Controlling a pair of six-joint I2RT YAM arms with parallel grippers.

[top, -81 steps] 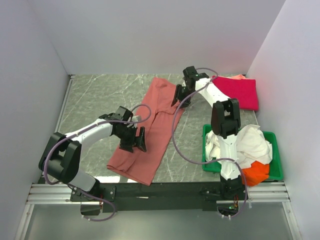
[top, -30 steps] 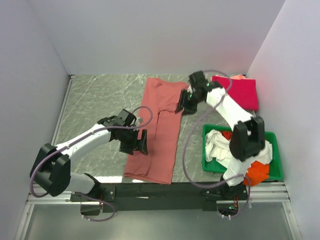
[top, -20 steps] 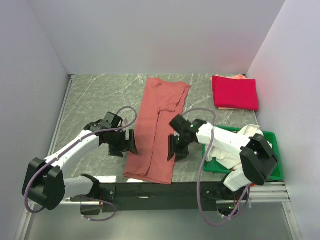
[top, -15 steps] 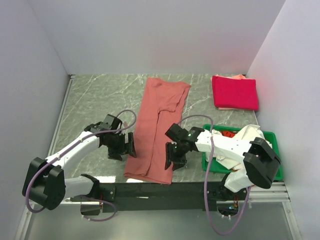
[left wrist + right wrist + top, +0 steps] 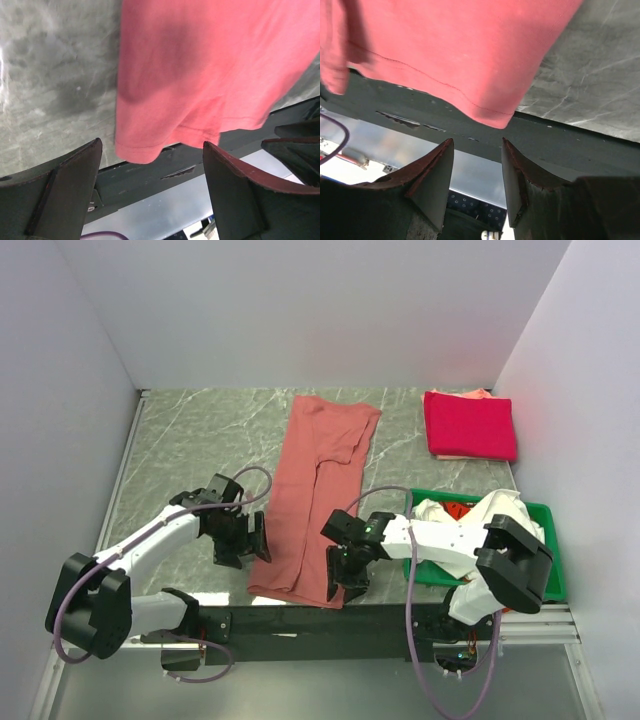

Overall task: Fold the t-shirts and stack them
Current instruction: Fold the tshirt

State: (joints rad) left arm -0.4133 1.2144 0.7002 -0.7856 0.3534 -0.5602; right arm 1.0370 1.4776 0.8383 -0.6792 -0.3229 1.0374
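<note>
salmon-red t-shirt (image 5: pixel 318 480) lies long axis far-to-near, hem overhanging the tabletop (image 5: pixel 200 435) near edge. left gripper (image 5: pixel 258 544) and right gripper (image 5: pixel 336 580) flank its hem corners, the right one closer, jaws apart, empty.

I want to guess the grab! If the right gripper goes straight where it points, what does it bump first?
Probably the salmon-red t-shirt, its hem corner lying just ahead of the open jaws of the right gripper; depth is unclear.

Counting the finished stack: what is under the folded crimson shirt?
A peach cloth edge peeks out along its far side; the crimson shirt covers everything else beneath.
</note>
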